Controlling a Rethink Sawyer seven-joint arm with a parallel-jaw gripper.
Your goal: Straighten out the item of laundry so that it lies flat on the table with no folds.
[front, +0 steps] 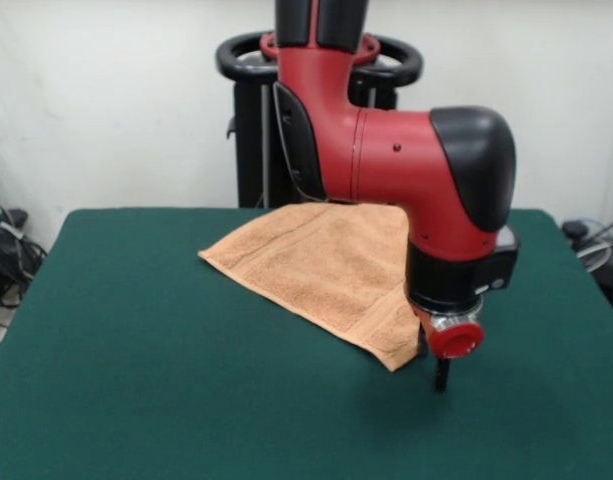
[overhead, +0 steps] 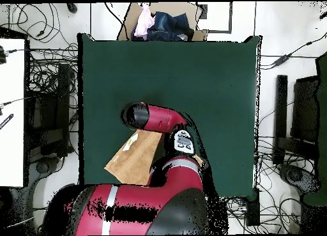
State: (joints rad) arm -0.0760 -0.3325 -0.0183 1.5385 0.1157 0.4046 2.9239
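Looking across the table [front: 166, 380], we see the peach towel [front: 321, 265] lying toward its far side, its near corner just beside the lowered gripper [front: 441, 378]; whether the claw is spread or pinching, we cannot tell. From overhead, the arm [overhead: 159, 118] covers much of the towel [overhead: 134, 160], showing a white label

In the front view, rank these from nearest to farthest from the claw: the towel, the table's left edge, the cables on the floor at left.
1. Towel: its corner lies just left of the claw.
2. Table left edge: across the green cloth.
3. Cables: beyond that edge, on the floor.
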